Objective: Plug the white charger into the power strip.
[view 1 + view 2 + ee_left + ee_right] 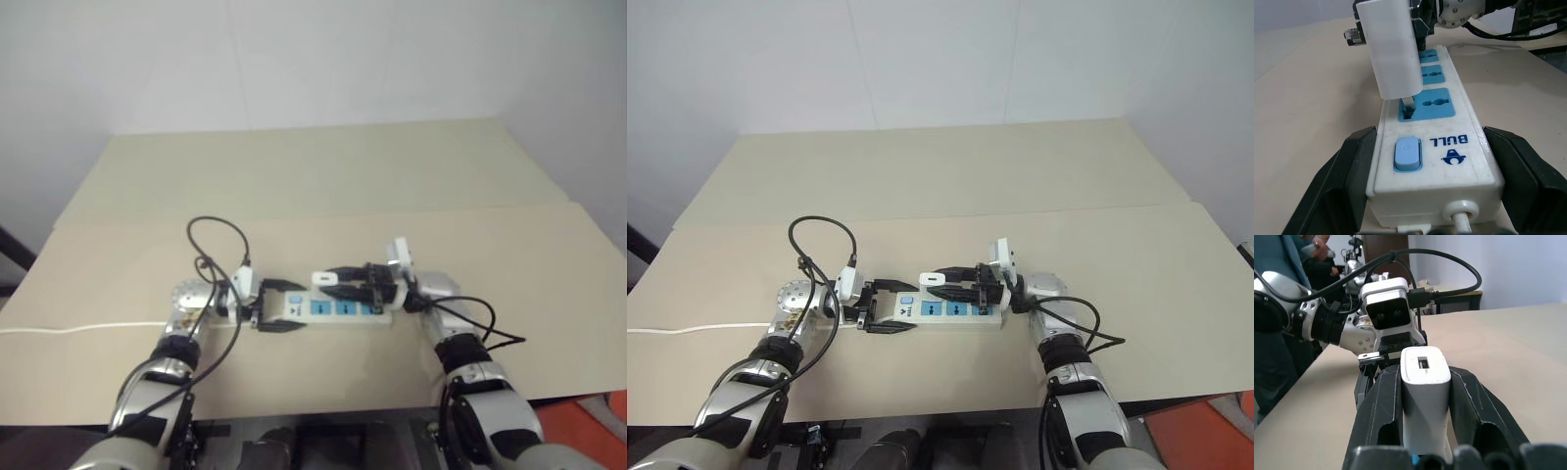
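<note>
Charger sits clamped in your right gripper, prongs entering the strip's end socket beside the switch; left gripper clamps the strip. Next, press straight down until seated.

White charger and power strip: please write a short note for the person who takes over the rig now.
Left hand: shut on the power strip at its switch end, holding it on the table.
Right hand: shut on the white charger.
Done: charger is over the socket nearest the switch, a prong at its slot.
Left: push the charger fully in; it does not look seated yet. Then release both hands.
</note>
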Action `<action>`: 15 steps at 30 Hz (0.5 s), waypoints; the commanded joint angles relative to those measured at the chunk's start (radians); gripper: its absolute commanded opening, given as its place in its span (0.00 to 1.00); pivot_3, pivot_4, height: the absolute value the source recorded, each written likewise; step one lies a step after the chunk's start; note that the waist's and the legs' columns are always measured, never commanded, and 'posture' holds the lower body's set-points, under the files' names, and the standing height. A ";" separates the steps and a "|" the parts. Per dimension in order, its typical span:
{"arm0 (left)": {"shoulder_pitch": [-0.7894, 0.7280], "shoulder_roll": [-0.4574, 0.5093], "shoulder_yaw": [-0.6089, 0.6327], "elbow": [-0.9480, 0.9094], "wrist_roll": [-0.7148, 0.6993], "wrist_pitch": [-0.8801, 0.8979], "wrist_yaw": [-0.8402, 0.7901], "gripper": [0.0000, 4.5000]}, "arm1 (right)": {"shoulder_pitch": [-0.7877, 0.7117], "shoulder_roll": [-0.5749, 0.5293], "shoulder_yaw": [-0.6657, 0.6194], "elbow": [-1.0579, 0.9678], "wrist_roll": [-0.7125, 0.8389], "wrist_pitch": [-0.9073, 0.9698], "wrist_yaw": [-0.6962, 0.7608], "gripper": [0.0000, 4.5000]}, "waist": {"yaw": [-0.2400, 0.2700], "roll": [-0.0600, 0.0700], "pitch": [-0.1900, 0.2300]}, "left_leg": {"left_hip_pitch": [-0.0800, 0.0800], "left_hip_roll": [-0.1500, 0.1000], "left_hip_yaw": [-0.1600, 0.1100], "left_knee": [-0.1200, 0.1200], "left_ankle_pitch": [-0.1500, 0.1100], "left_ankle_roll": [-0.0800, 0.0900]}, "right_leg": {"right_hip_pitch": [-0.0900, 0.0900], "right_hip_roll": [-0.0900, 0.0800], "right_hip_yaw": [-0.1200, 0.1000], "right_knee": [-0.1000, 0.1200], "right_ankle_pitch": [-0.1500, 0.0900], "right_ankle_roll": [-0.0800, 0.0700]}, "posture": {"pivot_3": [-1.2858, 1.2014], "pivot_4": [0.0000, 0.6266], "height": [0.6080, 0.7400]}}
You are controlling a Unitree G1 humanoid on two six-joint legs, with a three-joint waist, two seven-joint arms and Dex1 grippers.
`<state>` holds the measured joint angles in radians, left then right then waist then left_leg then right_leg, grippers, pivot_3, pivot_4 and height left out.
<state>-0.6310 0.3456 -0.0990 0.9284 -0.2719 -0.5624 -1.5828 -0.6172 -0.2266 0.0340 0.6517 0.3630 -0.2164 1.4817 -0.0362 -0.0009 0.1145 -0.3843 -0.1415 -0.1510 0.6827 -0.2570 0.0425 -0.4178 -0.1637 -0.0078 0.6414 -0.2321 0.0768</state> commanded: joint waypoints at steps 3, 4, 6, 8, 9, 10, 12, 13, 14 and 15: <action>0.004 0.000 -0.022 0.011 0.048 -0.001 -0.004 0.72 | -0.028 -0.006 0.014 0.011 -0.034 -0.034 -0.014 0.25 | 0.000 0.000 0.000 | 0.001 0.000 0.000 0.000 0.000 0.000 | 0.000 0.000 0.000 0.000 0.000 0.000 | 0.52 0.24 1.00; 0.004 -0.001 -0.022 0.010 0.048 0.000 -0.004 0.72 | -0.030 -0.005 0.014 0.014 -0.038 -0.033 -0.022 0.25 | -0.001 0.000 0.000 | 0.001 0.000 0.000 0.000 0.000 0.000 | 0.000 0.000 0.000 0.000 0.000 0.000 | 0.52 0.24 1.00; 0.004 -0.001 -0.022 0.009 0.047 0.001 -0.004 0.72 | -0.036 -0.007 0.016 0.016 -0.045 -0.017 -0.033 0.25 | -0.001 0.000 0.000 | 0.001 0.000 0.000 0.000 0.000 0.000 | 0.000 0.000 0.000 0.000 0.000 0.000 | 0.52 0.24 1.00; 0.003 -0.001 -0.022 0.010 0.047 0.002 -0.005 0.72 | -0.040 -0.008 0.016 0.022 -0.048 -0.020 -0.035 0.25 | -0.001 0.000 0.000 | 0.002 0.000 0.000 -0.001 0.000 0.000 | 0.000 0.000 0.000 0.000 0.000 0.000 | 0.52 0.24 1.00; 0.002 -0.001 -0.022 0.010 0.047 0.003 -0.004 0.72 | -0.043 -0.010 0.018 0.023 -0.051 -0.017 -0.038 0.25 | -0.001 0.000 0.000 | 0.002 0.000 0.000 -0.001 0.000 0.000 | 0.000 0.000 0.001 0.000 0.000 0.000 | 0.52 0.24 1.00; 0.001 -0.002 -0.022 0.011 0.048 0.003 -0.004 0.72 | -0.044 -0.013 0.019 0.024 -0.055 -0.016 -0.041 0.25 | 0.000 0.000 0.000 | 0.002 0.000 0.000 -0.001 0.000 0.000 | 0.000 0.001 0.001 0.000 0.000 0.000 | 0.52 0.24 1.00; 0.000 -0.003 -0.022 0.014 0.049 0.002 -0.004 0.72 | -0.049 -0.017 0.023 0.025 -0.062 -0.006 -0.051 0.25 | 0.000 0.000 0.000 | 0.003 0.000 0.000 -0.002 0.000 0.000 | 0.000 0.001 0.001 0.000 0.000 0.000 | 0.52 0.24 1.00; -0.001 -0.003 -0.022 0.015 0.049 0.002 -0.004 0.72 | -0.052 -0.017 0.023 0.027 -0.062 -0.004 -0.055 0.25 | 0.000 0.000 0.000 | 0.003 0.000 0.000 -0.002 0.000 0.000 | 0.000 0.000 0.001 0.000 0.000 0.000 | 0.52 0.24 1.00; -0.001 -0.004 -0.022 0.015 0.049 0.001 -0.004 0.72 | -0.054 -0.017 0.022 0.028 -0.059 -0.001 -0.055 0.25 | 0.001 0.000 0.000 | 0.003 0.000 0.000 -0.002 0.000 0.000 | 0.000 0.000 0.001 0.000 0.000 0.000 | 0.52 0.24 1.00; -0.001 -0.004 -0.022 0.016 0.049 0.002 -0.004 0.72 | -0.053 -0.021 0.024 0.024 -0.055 0.004 -0.047 0.25 | 0.001 0.000 0.000 | 0.003 0.000 0.000 -0.002 0.000 0.000 | 0.000 0.000 0.001 0.000 0.000 0.000 | 0.52 0.24 1.00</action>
<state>-0.6310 0.3453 -0.0983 0.9313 -0.2701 -0.5625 -1.5813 -0.6620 -0.2347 0.0525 0.6753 0.3237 -0.2270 1.4345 -0.0355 -0.0009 0.1145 -0.3815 -0.1415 -0.1508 0.6807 -0.2569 0.0424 -0.4175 -0.1633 -0.0071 0.6413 -0.2321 0.0768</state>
